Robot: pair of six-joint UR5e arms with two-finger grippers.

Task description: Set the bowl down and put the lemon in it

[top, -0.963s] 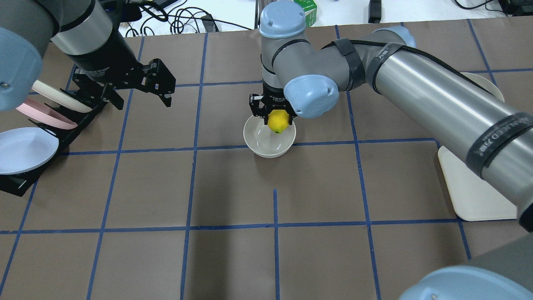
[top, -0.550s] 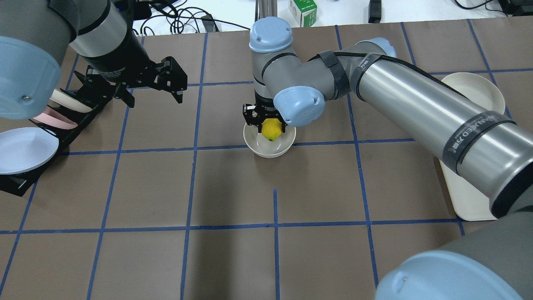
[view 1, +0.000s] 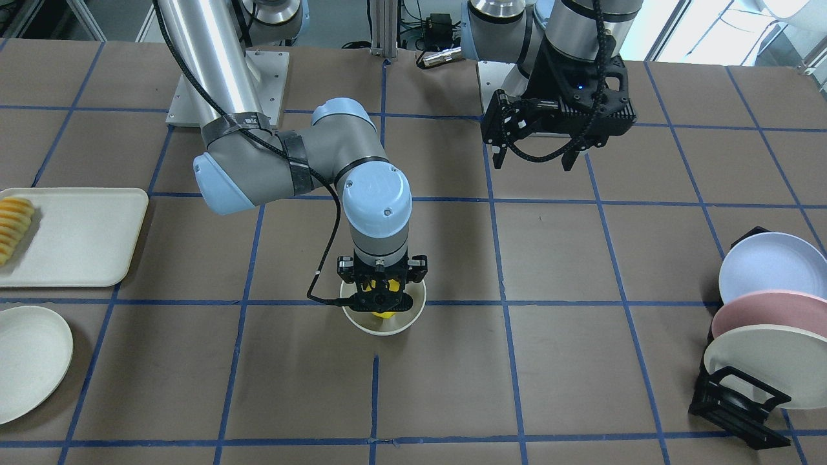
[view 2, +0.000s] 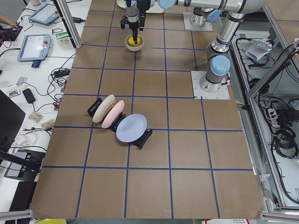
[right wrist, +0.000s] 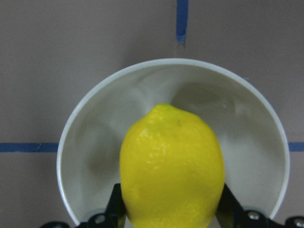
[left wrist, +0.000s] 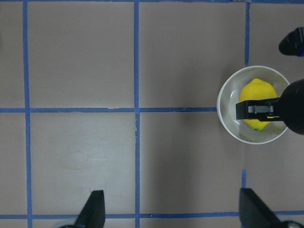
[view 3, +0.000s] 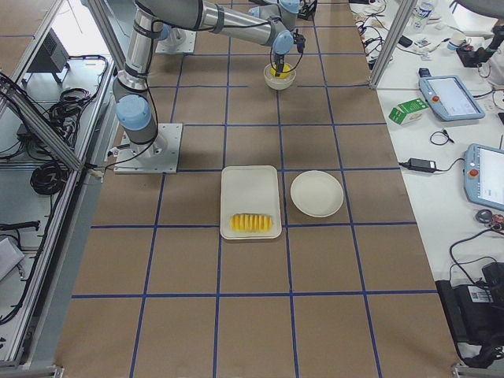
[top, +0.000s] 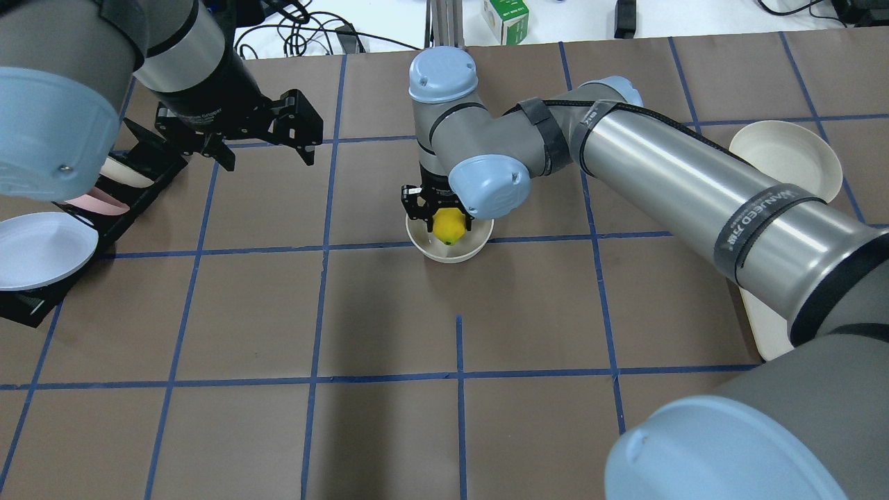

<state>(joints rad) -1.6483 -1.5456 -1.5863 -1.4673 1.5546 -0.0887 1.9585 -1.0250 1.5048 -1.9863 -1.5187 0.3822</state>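
The cream bowl stands upright on the brown table near its middle. My right gripper points straight down over it, shut on the yellow lemon, which hangs inside the bowl's rim. In the right wrist view the lemon sits between the two fingers above the bowl's glossy inside. My left gripper is open and empty, hovering well to the left of the bowl. In the left wrist view the bowl and lemon show at the right.
A black rack with pastel plates stands at the left edge. A flat cream plate and a cream tray with ridged orange slices lie on the robot's right side. Blue tape lines cross the table.
My right gripper has come down with the lemon, so it now sits lower inside the bowl. My left gripper has barely moved, still open.
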